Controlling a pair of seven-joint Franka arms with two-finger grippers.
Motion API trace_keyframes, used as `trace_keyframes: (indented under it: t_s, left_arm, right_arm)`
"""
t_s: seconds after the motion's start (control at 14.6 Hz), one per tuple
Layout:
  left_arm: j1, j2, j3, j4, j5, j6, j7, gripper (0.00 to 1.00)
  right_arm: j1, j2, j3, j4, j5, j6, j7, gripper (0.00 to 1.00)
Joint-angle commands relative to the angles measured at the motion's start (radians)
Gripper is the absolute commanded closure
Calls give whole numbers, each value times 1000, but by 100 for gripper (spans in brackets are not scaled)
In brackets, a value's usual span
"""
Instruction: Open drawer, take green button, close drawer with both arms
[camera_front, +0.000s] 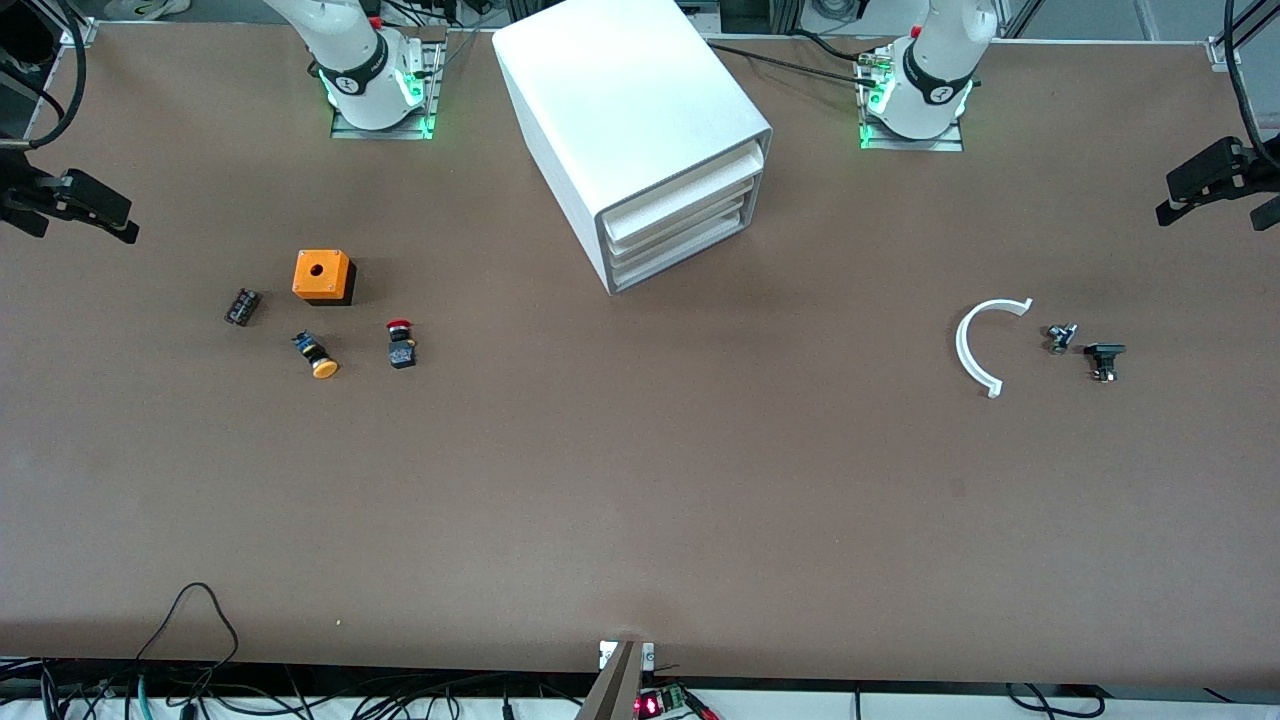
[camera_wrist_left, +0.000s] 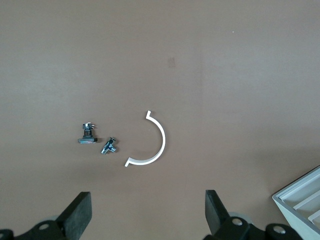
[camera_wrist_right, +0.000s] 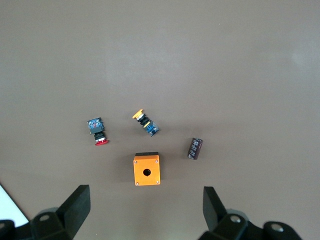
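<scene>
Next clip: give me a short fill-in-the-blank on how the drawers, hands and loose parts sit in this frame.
1. All three drawers of the white cabinet are ____.
2. The orange box has a round ____ in its top.
3. The left hand hangs with fingers ____ above the white curved strip.
4. The right hand is over a yellow-capped button and a ____-capped one.

Missing: closed; hole; open; red

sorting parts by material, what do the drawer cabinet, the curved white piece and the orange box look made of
Cabinet: likely plastic, smooth matte white with rounded moulded edges. Curved white piece: probably thin rigid plastic, evenly white. Orange box: apparently moulded plastic, saturated matte orange lid on a black base.
</scene>
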Motion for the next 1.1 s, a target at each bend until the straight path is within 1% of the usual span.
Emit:
trace_keyframes:
  t_s: [0.0, 0.07, 0.55, 0.96, 1.03]
  left_arm:
    - [-4, -4, -8, 11, 17, -39, 17, 0]
    - [-4, 4, -12, 32, 16, -52, 9, 0]
    - [-5, 24, -14, 49, 14, -51, 19, 0]
    - [-5, 35, -12, 50, 10, -46, 22, 0]
    - [-13, 62, -16, 52, 4, -42, 22, 0]
  right_arm:
    - [1, -18, 4, -15, 11, -2, -9, 0]
    - [1, -18, 4, -15, 10, -4, -9, 0]
    - [2, -21, 5, -20, 10, -4, -9, 0]
    - [2, -67, 25, -76, 2, 13, -7, 0]
    - [2, -90, 25, -105, 0, 30, -7, 0]
